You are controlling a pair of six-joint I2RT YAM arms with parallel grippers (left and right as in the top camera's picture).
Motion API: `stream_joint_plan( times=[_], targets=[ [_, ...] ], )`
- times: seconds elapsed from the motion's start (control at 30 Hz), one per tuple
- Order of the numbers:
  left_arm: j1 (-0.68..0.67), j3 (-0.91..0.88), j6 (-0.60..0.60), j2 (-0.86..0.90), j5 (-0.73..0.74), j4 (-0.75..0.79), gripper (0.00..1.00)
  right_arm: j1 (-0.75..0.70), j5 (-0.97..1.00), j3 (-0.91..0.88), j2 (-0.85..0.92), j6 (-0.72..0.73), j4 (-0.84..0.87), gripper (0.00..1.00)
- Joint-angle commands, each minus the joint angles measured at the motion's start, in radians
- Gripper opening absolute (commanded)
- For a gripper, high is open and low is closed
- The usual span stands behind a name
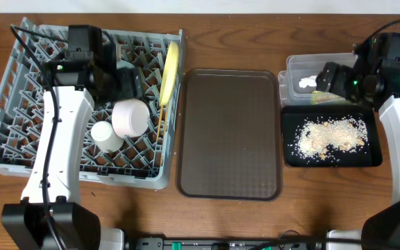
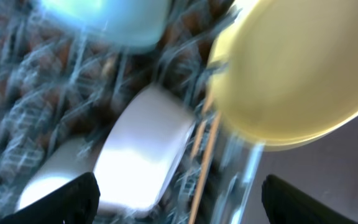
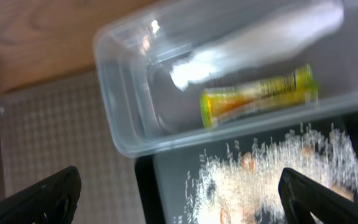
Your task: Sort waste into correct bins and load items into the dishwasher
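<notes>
All dishes [image 1: 130, 117] seem set in the grey pegged plastic rack [image 1: 19, 132]; white napkin [image 1: 306, 82] and green-orange wrapper [image 3: 260, 96] lie in the clear tub [image 1: 292, 69], crumbs [image 1: 328, 135] on the black tray [image 1: 290, 156]; both jaws gape empty.

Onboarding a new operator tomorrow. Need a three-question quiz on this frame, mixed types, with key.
1. True or false: the yellow plate lies flat on the brown tray.
2. Where is the snack wrapper? A) clear tub B) brown tray C) dish rack
3. Fill in: the black tray holds scattered ___.
Key: 1 false, it stands on edge in the dish rack. 2 A. 3 rice crumbs.
</notes>
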Motion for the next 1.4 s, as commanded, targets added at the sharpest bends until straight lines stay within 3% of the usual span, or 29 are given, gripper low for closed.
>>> stream_joint_plan(
  times=[0.0,0.2,0.33,0.47,0.63,0.73,0.87,1.1,1.37],
  targets=[
    [0.0,0.001,0.005,0.0,-0.089,-0.082,0.87,0.037,-0.027,0.014,-0.003,-0.163,-0.016,0.99],
    [-0.003,-0.002,0.019,-0.005,-0.088,-0.228,0.87,0.042,-0.016,-0.003,0.0,-0.151,-0.163,0.99],
    [-0.003,-0.043,0.023,-0.053,-0.088,-0.23,0.87,0.042,0.01,-0.037,-0.012,-0.151,-0.201,0.99],
    [-0.003,-0.147,0.033,-0.167,-0.088,-0.164,0.87,0.042,0.009,-0.154,-0.102,-0.15,-0.115,0.99],
    [-0.003,-0.357,0.046,-0.428,-0.088,-0.018,0.87,0.053,0.011,-0.386,-0.38,-0.147,0.068,0.99],
    [-0.003,-0.523,0.082,-0.674,-0.084,0.119,0.87,0.056,0.033,-0.525,-0.628,-0.148,0.171,0.99],
    [-0.003,-0.656,0.062,-0.916,-0.08,0.199,0.87,0.055,0.074,-0.6,-0.835,-0.147,0.188,0.99],
    [-0.003,-0.688,0.063,-1.142,-0.081,0.167,0.87,0.055,0.074,-0.61,-1.005,-0.147,0.046,0.99],
    [-0.003,-0.688,0.063,-1.161,-0.081,0.157,0.87,0.055,0.074,-0.61,-1.012,-0.147,-0.154,0.99]
  ],
)
